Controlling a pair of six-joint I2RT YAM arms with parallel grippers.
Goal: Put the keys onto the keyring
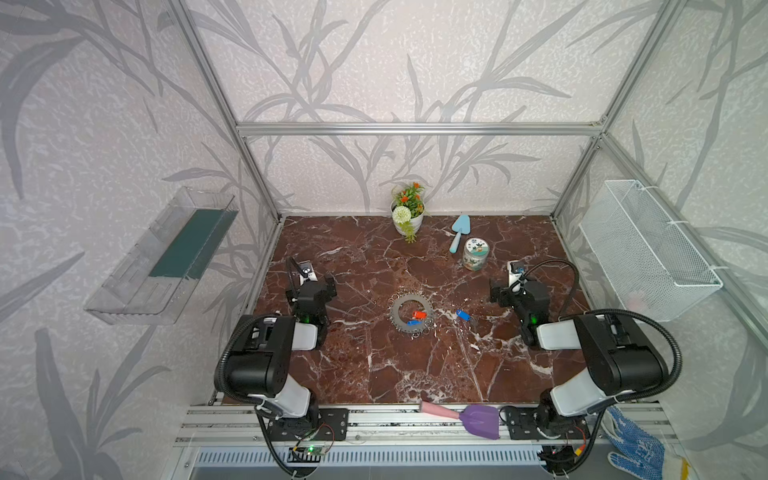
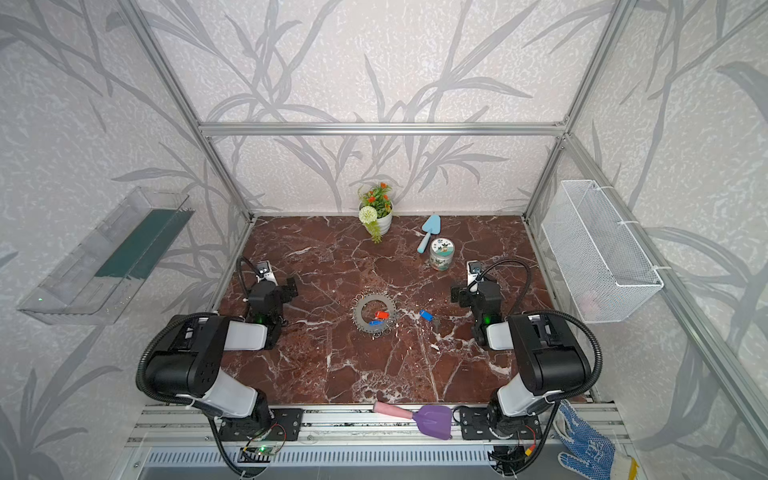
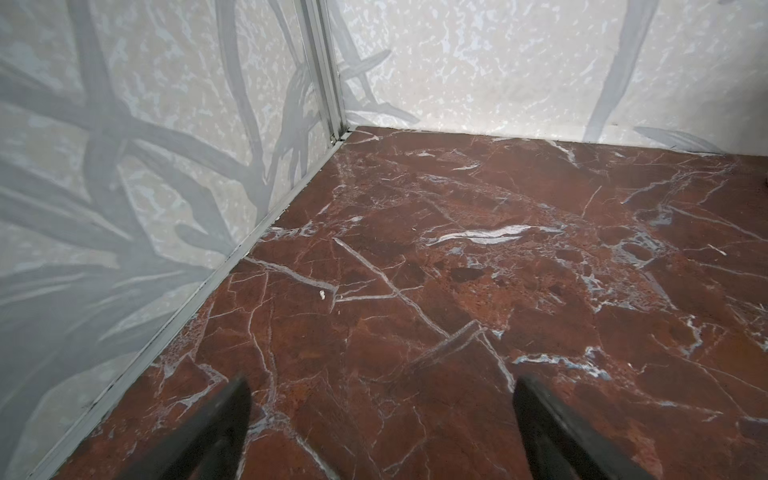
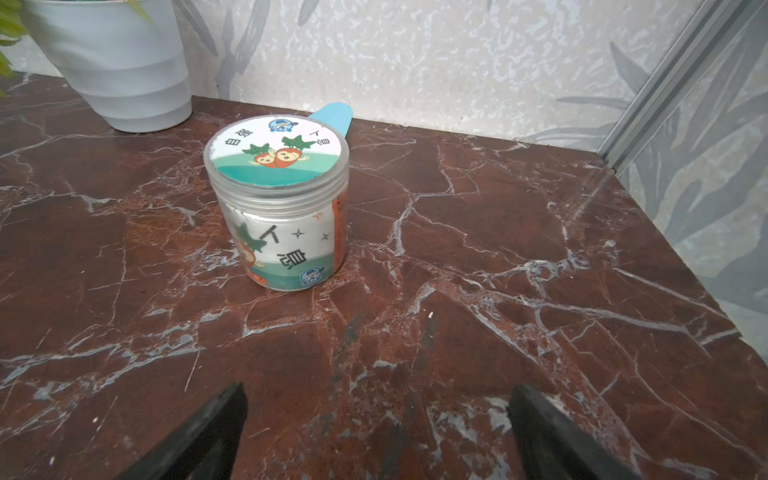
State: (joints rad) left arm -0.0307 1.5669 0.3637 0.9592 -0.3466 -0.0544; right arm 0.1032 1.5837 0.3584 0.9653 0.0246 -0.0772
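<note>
Hands idle: left hand [image 3: 382, 384] and right hand [image 4: 379, 390] both spread wide, empty. Keyring [image 1: 397, 311] flat on desk [image 1: 374, 365] midway between them; two keys [image 1: 419, 314] over its hole, lone blue key [image 1: 463, 315] nearer my right hand. My worry: tiny keys skidding on slick marble under a pinch.

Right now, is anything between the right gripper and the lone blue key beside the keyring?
Nothing visible. The right gripper, open, faces the jar at the back. The blue key lies on the table between that arm and the keyring, touching neither.
</note>
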